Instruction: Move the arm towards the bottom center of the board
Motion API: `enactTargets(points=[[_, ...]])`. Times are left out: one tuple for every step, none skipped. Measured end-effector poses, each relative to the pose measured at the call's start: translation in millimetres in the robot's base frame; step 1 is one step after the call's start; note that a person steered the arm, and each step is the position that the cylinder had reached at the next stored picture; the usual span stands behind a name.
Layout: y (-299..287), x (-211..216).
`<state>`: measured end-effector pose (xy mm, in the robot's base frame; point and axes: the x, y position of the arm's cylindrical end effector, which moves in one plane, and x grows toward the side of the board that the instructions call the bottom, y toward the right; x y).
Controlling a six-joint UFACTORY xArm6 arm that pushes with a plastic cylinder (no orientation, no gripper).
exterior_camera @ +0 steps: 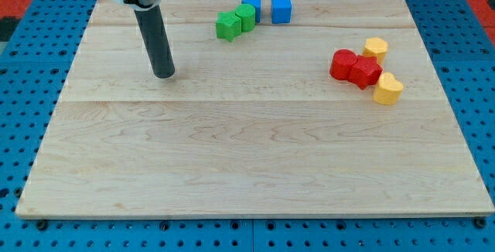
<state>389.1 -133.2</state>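
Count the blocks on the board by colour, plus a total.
Green: 2, green block and green block, touching, at the view's top.
Blue: 2, blue block and blue cube.
Red: 2, red block and red block, at the view's right.
Yellow: 2, yellow block and yellow block.
Total: 8.
My tip stands left of all of them, touching none.

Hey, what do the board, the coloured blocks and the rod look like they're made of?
The board looks like pale wood, with visible grain and plank seams, and a smooth finish. The red blocks and the green blocks look like matte plastic or painted wood; the even colour leaves it open. The rod, ending at my tip, looks like dark plastic or metal with a slight sheen.
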Motion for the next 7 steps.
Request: enactTargets(points=[[2.7,16.7],[45.2,75.8],[58.4,84.3],[58.4,84.5],[58.4,84.6],[58.4,84.9],[57.1,85.7]])
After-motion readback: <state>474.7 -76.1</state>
